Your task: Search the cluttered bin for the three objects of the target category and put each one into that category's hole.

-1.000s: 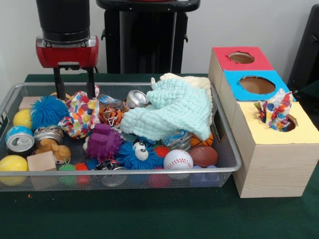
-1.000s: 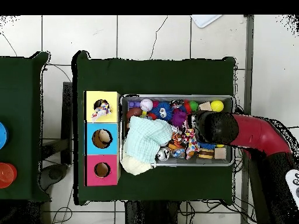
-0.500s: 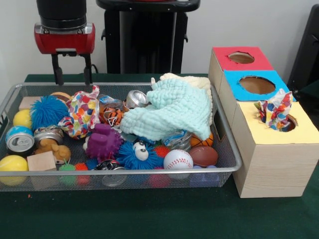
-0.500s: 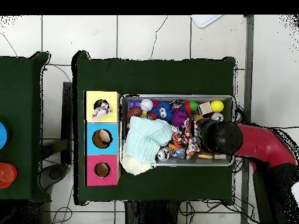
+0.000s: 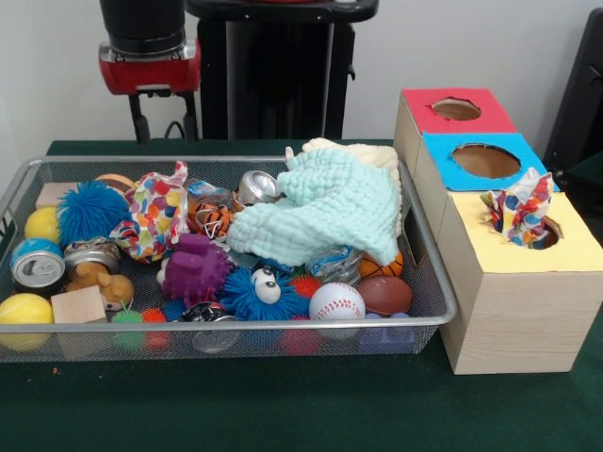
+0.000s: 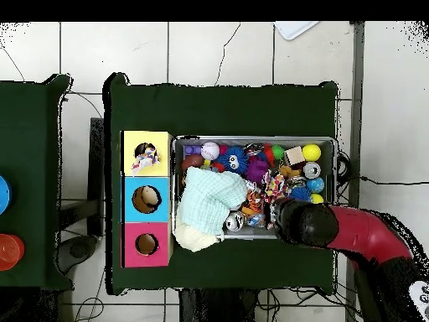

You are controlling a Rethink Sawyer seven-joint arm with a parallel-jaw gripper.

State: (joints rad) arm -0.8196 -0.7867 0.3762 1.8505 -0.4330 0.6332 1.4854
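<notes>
The wire-mesh bin (image 5: 443, 299) holds a heap of toys. One polka-dot cloth (image 5: 155, 217) lies crumpled at its left middle, between a blue fuzzy ball and a tiger toy; it also shows in the overhead view (image 6: 271, 194). A second polka-dot cloth (image 5: 521, 207) sticks up out of the hole (image 5: 547, 235) in the yellow-topped box (image 5: 565, 247), and shows in the overhead view (image 6: 147, 155). A third is hidden. My gripper (image 5: 167, 137) hangs open and empty above the bin's far rim, behind the first cloth. In the overhead view my arm (image 6: 306, 223) covers it.
A mint-green waffle cloth (image 5: 325, 207) lies over a cream cloth (image 5: 375, 155) at the bin's right. Cans, balls, wooden blocks and spiky toys fill the rest. The blue-topped box (image 5: 485, 162) and red-topped box (image 5: 455, 110) stand behind the yellow one.
My gripper has come away from beside the polka-dot cloth in the bin and moved right in the front view, empty. The cloth stays in the bin.
</notes>
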